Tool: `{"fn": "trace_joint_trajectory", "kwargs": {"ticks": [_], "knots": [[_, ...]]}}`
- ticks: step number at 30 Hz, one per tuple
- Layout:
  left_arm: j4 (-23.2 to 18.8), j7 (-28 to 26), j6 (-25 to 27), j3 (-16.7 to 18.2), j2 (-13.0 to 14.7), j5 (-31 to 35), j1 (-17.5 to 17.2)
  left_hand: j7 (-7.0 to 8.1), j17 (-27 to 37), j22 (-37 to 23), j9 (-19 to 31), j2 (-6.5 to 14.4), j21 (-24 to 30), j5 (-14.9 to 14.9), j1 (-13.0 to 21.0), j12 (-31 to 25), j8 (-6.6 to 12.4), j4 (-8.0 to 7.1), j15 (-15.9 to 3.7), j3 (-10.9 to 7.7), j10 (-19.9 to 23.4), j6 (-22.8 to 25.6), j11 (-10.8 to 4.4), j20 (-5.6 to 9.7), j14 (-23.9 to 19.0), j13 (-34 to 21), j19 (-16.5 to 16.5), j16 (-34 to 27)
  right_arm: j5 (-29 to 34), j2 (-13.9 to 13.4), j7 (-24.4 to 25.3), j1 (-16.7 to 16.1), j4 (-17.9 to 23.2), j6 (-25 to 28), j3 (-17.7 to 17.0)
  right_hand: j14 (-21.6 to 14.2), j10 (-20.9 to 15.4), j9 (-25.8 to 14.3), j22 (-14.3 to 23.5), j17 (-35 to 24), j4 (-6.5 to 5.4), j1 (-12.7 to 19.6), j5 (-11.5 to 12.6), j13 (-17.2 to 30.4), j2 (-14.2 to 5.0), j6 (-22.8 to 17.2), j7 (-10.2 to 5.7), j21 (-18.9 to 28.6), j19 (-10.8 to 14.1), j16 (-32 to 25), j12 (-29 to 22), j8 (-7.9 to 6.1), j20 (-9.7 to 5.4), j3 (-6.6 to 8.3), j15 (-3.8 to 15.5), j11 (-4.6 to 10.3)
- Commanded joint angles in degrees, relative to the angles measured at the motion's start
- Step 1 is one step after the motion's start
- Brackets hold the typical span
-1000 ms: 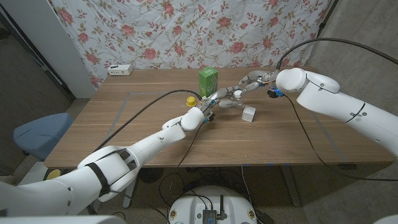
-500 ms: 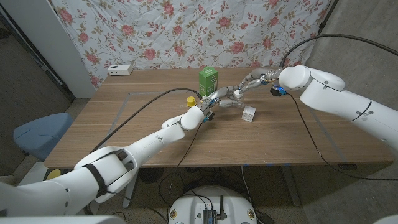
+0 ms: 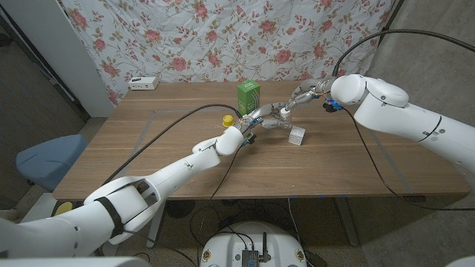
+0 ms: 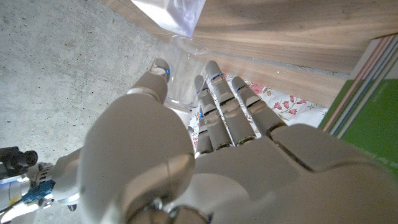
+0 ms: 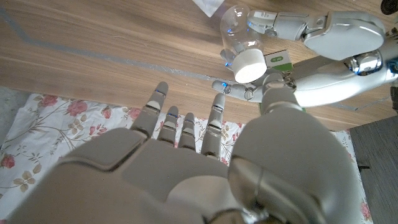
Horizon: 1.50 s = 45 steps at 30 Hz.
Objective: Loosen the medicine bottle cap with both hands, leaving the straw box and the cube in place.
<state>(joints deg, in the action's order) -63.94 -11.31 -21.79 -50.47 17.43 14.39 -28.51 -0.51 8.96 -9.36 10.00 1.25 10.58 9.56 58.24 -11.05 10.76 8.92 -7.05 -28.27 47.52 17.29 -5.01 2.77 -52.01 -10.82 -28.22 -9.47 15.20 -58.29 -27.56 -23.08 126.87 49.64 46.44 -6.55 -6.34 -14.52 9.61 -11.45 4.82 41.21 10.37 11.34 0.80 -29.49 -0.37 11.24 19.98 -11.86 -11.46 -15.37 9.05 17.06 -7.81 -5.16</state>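
Bench: wooden bench (image 3: 312, 159), brown grain, faint taped outline on top.
Room: floral cloth (image 3: 223, 37) hung behind; white power strip (image 3: 142, 83) at the far left edge; blue chair (image 3: 48, 159) off the left side; black cables trailing across the top.
Medicine bottle: clear medicine bottle (image 3: 276, 121) with white cap (image 3: 284, 113), near the bench's middle, between green straw box (image 3: 248, 96) and white cube (image 3: 297, 136); yellow object (image 3: 228, 120) just left of the left hand.
Left wrist view: clear bottle wall (image 4: 180, 71) seen past the fingers (image 4: 224, 106), thumb on one side, fingers on the other; green box side at the picture edge.
Right wrist view: white cap (image 5: 249, 65) facing the camera, bottle held upright, left hand's fingers on it.
Left hand: left hand (image 3: 254, 122) reaching in from the near left, fingers clamped on the bottle body.
Right hand: right hand (image 3: 300, 97) coming from the far right, fingers (image 5: 186, 121) spread apart, thumb near the cap; contact with the cap cannot be told.
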Motion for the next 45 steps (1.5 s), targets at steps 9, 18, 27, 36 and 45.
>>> {"fn": "trace_joint_trajectory", "kwargs": {"ticks": [9, 18, 27, 36, 45], "knots": [[-3.58, -0.12, 2.36, 0.08, 1.5, 1.78, -0.79, -0.04, 0.24, -0.13, 0.18, 0.16, 0.05, 0.42, 0.14, -0.35, 0.0, -0.07, -4.59, -0.7, 4.07, 0.51, -2.82, 1.08, -0.74, -0.07, 0.06, -0.49, 14.1, 2.23, -11.62, 6.64, 0.79, 2.77, 8.1, -0.8, -0.73, -0.21, 0.18, -0.06, 0.38, -0.51, -0.16, 0.18, 0.48, -0.78, 0.14, 0.26, 0.75, -0.47, -0.44, -0.58, 0.19, -0.46, -0.22, -0.22], [-3.63, -0.09, 2.33, 0.17, 1.5, 1.72, -0.86, -0.09, 0.19, -0.13, 0.18, 0.16, 0.04, 0.43, 0.08, -0.25, -0.03, -0.09, -4.64, -0.85, 3.93, 0.44, -2.82, 1.05, -0.66, -0.08, 0.14, -0.38, 17.88, 3.81, -14.53, 6.39, -0.2, 1.84, 8.24, -0.79, -0.73, -0.3, 0.18, -0.05, 0.35, -1.07, -0.24, 0.19, 0.78, -0.88, 0.23, 0.17, 0.76, -0.42, -0.4, -0.61, 0.23, -0.76, -0.35, -0.29], [-3.89, -0.24, 2.56, 0.35, 1.56, 1.53, -1.19, -0.03, 0.19, -0.13, 0.18, 0.21, 0.06, 0.43, -0.09, -0.18, -0.02, -0.18, -4.59, -0.97, 3.81, 0.46, -2.78, 1.04, -0.69, -0.08, 0.12, -0.38, 21.46, 5.16, -14.24, 4.4, -0.77, 0.89, 7.46, -1.45, -1.19, -0.48, 0.17, -0.05, 0.25, -2.22, -0.3, 0.22, 1.45, -2.44, 0.14, 0.26, 1.35, -0.59, -0.5, -1.24, 0.23, -1.4, -0.3, -0.28], [-3.34, -0.03, 2.16, 0.33, 1.44, 1.31, -0.98, 0.0, 0.19, -0.13, 0.19, 0.13, 0.06, 0.42, -0.3, -0.15, -0.03, -0.24, -4.41, -1.02, 3.79, 0.41, -2.75, 1.01, -0.78, -0.09, 0.14, -0.4, 23.5, 6.66, -15.16, 2.95, -1.83, -0.01, 6.63, -2.23, -1.75, -0.65, 0.17, 0.08, 0.93, -1.64, -0.13, 0.22, 1.52, -3.83, 0.19, 0.39, 2.16, -0.72, -0.6, -1.82, -0.33, -1.2, -0.05, -0.07], [-1.98, 0.14, 1.17, 0.21, 1.03, 1.07, -0.36, 0.02, 0.19, -0.13, 0.19, 0.06, 0.07, 0.41, -0.39, -0.16, -0.01, -0.24, -4.39, -1.08, 3.85, 0.47, -2.78, 1.04, -0.76, -0.09, 0.12, -0.37, 25.03, 7.87, -15.23, 1.86, -2.86, -0.25, 5.87, -2.66, -2.2, -0.81, 0.18, 0.14, 1.55, -0.78, 0.0, 0.23, 1.1, -4.9, -0.13, 0.36, 2.48, -0.77, -0.65, -2.3, -0.69, -0.73, 0.13, 0.07]]}}
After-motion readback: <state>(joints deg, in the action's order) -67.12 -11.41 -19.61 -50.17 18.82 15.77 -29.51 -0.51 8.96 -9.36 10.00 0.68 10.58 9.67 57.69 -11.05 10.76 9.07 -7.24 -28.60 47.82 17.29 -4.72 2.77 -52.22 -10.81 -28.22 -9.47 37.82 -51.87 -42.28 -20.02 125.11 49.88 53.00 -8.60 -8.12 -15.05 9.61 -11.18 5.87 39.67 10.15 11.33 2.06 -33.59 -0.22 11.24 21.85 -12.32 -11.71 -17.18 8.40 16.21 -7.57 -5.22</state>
